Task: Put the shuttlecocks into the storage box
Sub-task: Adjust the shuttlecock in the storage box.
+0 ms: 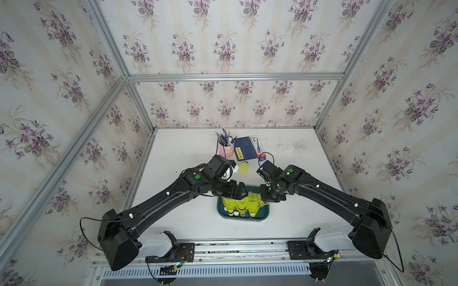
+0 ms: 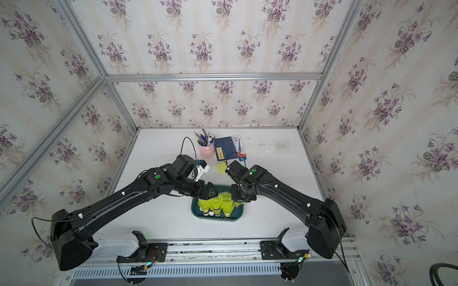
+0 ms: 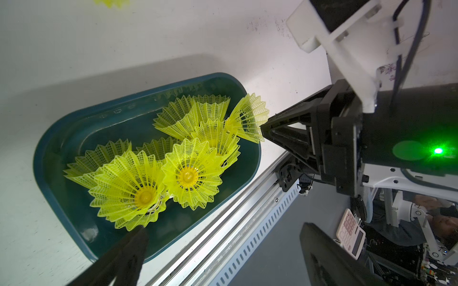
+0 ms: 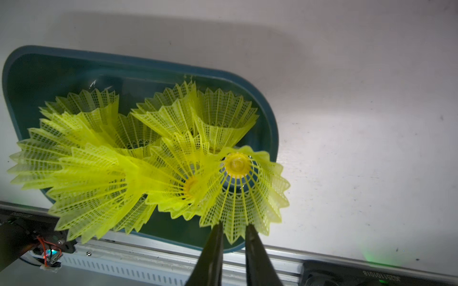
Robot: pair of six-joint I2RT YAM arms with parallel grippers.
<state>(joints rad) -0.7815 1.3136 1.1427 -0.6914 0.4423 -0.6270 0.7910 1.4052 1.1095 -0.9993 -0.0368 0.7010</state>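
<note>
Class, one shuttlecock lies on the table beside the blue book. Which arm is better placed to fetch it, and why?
Left, likely. The left arm has open, empty jaws above the tray, while the right arm has its jaws shut on another shuttlecock at the tray's rim. The loose shuttlecock lies near both.

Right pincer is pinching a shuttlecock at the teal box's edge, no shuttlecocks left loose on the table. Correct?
Not quite: a loose shuttlecock lies on the table by the blue booklet, seen in both top views. The right pincer does pinch a second shuttlecock at the storage box edge.
</note>
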